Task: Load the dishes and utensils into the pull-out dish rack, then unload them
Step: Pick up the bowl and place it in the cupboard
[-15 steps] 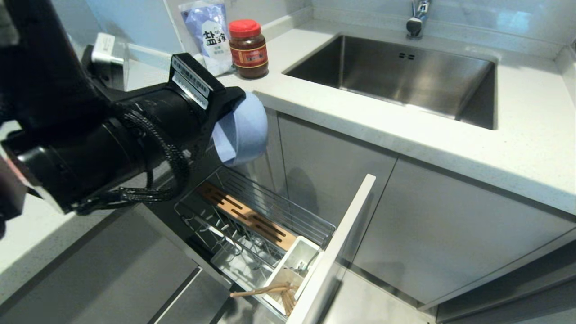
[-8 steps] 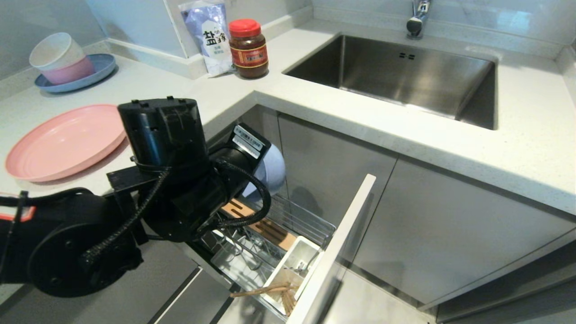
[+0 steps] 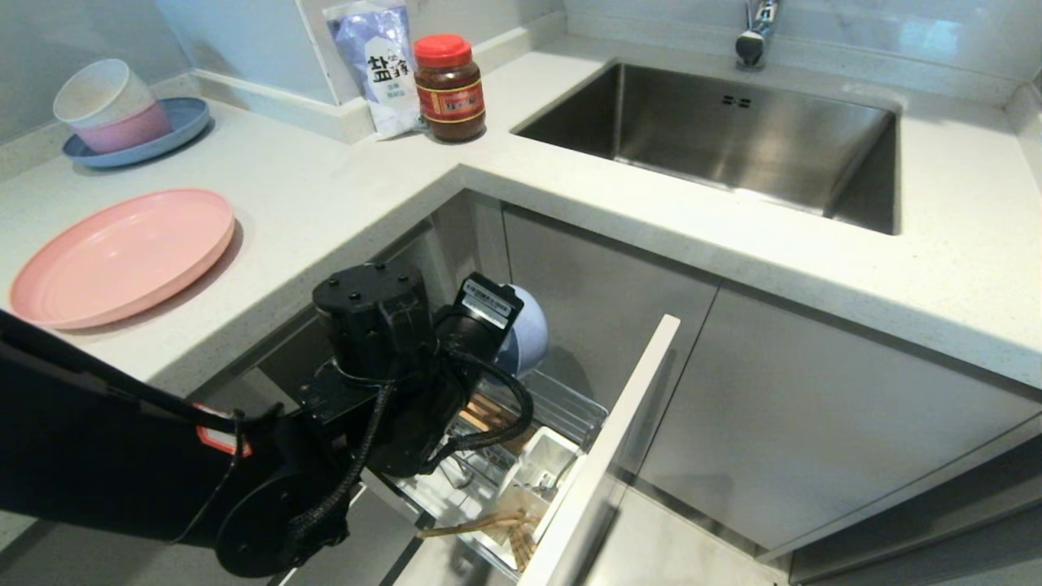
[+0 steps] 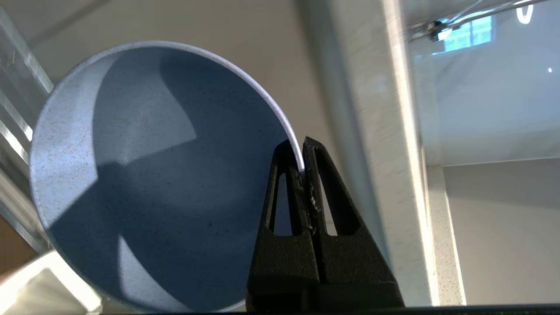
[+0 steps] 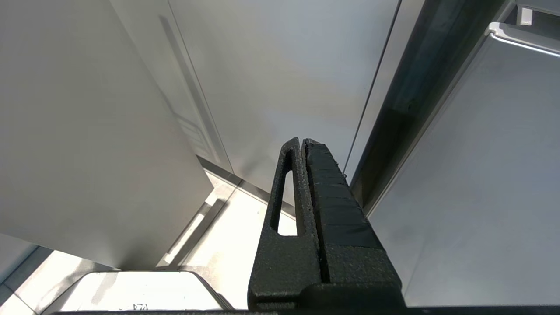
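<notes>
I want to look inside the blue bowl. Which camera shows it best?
The left wrist view: the blue bowl fills it, its whole inside open, with the left gripper pinching its rim. The head view shows only a bit of its outside behind the arm. The right wrist view shows none of it.

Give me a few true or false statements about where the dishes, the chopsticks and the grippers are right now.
1. The left gripper is shut on the blue-grey bowl by its rim. True.
2. The pink plate stands in the dish rack. False: it lies flat on the counter.
3. The chopsticks are at the rack's front end. True.
4. The right gripper holds a spoon. False: it is shut on nothing.
5. The bowl lies in the sink. False: it is held over the rack.
</notes>
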Controlling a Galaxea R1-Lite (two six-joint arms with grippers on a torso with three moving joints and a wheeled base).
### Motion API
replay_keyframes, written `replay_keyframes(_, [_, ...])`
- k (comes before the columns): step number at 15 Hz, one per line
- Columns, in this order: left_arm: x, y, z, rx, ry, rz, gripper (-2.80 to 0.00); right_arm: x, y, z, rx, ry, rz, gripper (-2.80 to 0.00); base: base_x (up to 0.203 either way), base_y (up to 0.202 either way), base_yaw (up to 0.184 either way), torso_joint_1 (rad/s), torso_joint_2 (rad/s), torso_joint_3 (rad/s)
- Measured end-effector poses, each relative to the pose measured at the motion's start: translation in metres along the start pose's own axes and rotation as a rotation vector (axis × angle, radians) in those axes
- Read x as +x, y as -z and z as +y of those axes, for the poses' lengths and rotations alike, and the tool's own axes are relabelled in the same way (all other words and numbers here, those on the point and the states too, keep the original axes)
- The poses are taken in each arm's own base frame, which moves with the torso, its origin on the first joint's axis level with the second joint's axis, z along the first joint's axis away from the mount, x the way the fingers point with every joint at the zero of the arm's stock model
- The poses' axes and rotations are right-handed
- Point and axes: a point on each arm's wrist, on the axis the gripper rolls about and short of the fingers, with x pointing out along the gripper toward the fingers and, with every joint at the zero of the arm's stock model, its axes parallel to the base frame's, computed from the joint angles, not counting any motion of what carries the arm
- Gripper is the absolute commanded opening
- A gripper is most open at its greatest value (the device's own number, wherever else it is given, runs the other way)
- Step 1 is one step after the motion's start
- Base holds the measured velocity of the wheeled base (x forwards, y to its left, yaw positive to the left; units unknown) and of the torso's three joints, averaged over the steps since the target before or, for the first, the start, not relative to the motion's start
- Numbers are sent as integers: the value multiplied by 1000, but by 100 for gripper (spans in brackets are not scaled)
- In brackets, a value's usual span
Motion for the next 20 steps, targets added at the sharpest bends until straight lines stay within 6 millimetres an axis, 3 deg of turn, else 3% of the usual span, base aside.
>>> replay_keyframes(8, [22,30,43,-50,14,-4,-280,0,0,0,0,0,0,-280,0,0,0,0,0,0])
replay_keyframes(20, [51,36,100,-85,3,37,-280,0,0,0,0,0,0,-280,0,0,0,0,0,0])
